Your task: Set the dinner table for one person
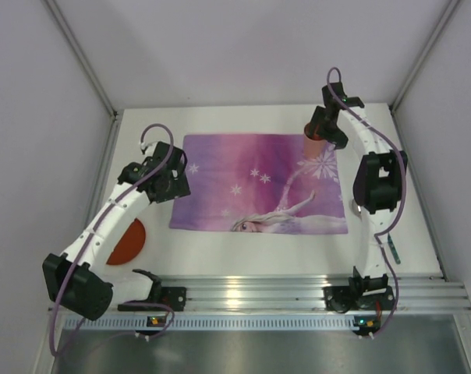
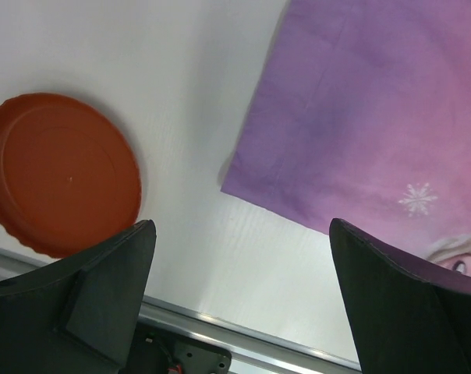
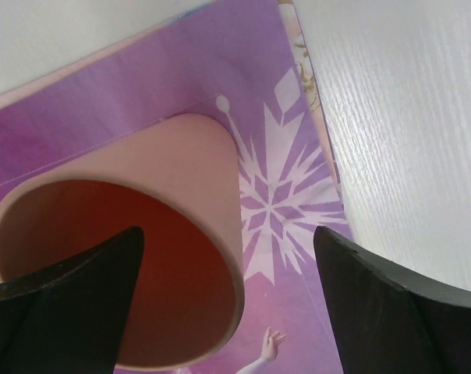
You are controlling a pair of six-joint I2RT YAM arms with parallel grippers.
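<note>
Two hands, both spread wide, neither holding anything: left hand (image 2: 242, 227) hovers over bare tabletop (image 1: 220, 253) between orange plate (image 2: 64, 171) and placemat (image 2: 360, 117) corner; right hand (image 3: 228, 232) hangs over peach cup (image 3: 181, 171) standing on placemat's far right corner. Tabletop: rigid, fixed, spans whole workspace under both arms, nothing to grip. Plate likely light, stiff, slick; pinch scalloped rim. Cup likely light, tippy; take across wall below rim.

One dinner table (image 1: 243, 261), white. One placemat (image 1: 251, 175), purple, princess print. One plate (image 1: 127, 243), orange-red. One cup (image 1: 315, 144), peach-orange. One thin dark-green piece (image 1: 393, 249), kind unclear. Two robot arms: left arm (image 1: 103, 222), right arm (image 1: 366, 134). Two grippers: left gripper (image 2: 239, 226), right gripper (image 3: 228, 234).
</note>
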